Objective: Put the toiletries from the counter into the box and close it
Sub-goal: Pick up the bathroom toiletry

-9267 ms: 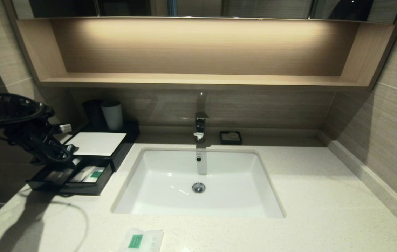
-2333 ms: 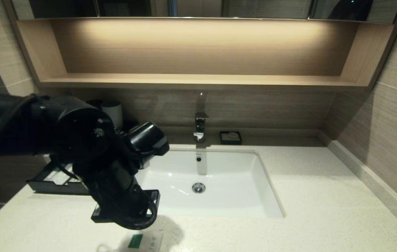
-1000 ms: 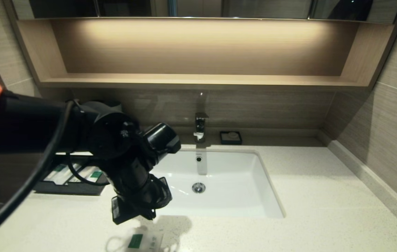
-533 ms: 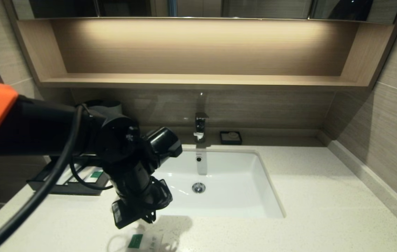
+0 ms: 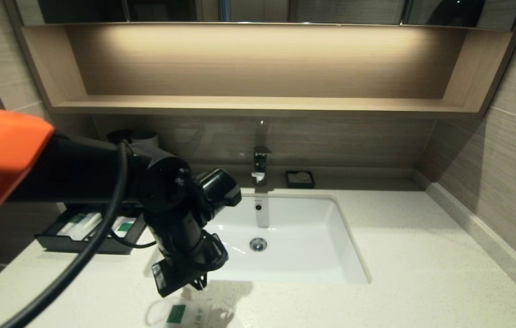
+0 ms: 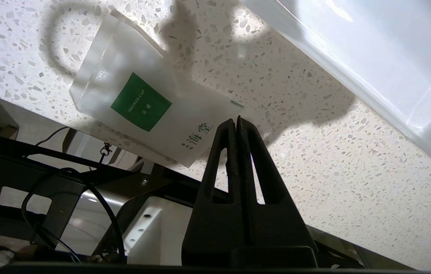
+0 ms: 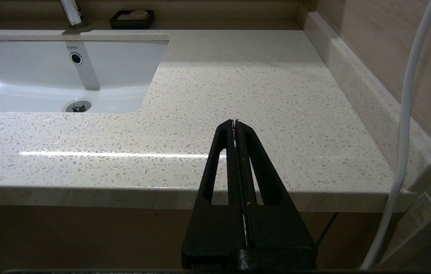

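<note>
Progress: two toothbrushes (image 5: 85, 222) already lie in the pulled-out drawer of the box (image 5: 50, 242), at about 9 o'clock from the sink (image 5: 258, 237) in the head view — so most of the packing looks done.
Left to do: the sachet (image 6: 139, 110), white with a green square label, lies flat on the counter (image 5: 399, 255) at its near edge, at roughly 7 o'clock from the sink; it has to go into the drawer, and the drawer stands open, so closing is also outstanding.
Left gripper: the left gripper (image 6: 237, 121) hangs above the sachet's edge with its fingers pressed together and nothing between them; I judge they must part before any pick.
Right gripper: the right gripper (image 7: 235, 122) sits parked off the counter's near right edge, fingers closed on nothing.
Head view only: it shows the box with its contents and how far the sachet is from it — well apart, across the counter's left side.
Left wrist view only: it shows the fingertips meeting and the sachet's full outline and label, one corner just inside the counter edge; in the head view the sachet is cut off at 6 o'clock.
Right wrist view only: bare counter to the right of the sink, with no toiletry visible there.
</note>
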`<state>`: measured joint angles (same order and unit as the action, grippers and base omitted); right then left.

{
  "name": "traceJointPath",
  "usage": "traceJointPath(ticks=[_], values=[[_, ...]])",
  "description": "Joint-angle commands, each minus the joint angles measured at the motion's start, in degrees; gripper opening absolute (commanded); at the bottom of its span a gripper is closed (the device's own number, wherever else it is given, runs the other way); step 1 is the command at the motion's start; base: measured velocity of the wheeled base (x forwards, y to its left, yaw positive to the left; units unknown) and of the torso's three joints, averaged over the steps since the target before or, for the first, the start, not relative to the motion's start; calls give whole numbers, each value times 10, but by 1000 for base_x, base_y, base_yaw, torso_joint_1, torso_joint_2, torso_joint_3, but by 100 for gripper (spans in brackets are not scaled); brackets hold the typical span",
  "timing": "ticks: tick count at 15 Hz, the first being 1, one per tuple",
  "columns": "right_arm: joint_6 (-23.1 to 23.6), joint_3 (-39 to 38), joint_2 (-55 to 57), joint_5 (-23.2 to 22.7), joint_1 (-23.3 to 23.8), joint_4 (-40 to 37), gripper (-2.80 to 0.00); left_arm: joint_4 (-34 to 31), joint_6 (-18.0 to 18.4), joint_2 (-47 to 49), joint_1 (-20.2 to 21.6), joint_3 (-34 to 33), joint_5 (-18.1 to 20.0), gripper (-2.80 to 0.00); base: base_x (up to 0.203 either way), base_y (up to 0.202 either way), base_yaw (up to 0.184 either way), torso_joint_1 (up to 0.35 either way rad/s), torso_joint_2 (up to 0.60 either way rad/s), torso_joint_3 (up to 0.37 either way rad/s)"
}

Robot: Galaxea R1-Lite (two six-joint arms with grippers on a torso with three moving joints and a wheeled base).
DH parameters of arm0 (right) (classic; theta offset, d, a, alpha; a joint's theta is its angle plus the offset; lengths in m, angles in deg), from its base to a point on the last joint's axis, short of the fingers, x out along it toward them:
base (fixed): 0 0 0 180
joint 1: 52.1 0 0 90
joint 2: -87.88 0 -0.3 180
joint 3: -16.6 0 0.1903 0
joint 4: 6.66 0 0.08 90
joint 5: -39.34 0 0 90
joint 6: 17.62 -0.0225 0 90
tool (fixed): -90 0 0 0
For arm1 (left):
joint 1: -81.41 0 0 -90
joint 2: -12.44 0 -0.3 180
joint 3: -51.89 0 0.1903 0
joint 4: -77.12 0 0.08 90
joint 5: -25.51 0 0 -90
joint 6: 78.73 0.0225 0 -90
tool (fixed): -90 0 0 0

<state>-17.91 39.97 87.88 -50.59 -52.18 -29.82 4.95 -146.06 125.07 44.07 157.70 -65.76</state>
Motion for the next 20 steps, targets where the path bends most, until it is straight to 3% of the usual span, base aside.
traceJointPath(ticks=[1,13,14,20], values=[[0,-1,0,0,0,0,-280,-2,-8,6,0,-1,-1,-280,0,0,0,0,0,0],[0,-1,0,0,0,0,-280,-2,-11,15,1,-16,2,-280,0,0,0,0,0,0],[0,-1,0,0,0,0,-280,-2,-11,11,1,-18,0,0,0,0,0,0,0,0],[0,-1,0,0,0,0,-280,-1,-22,5,2,-16,0,0,0,0,0,0,0,0]])
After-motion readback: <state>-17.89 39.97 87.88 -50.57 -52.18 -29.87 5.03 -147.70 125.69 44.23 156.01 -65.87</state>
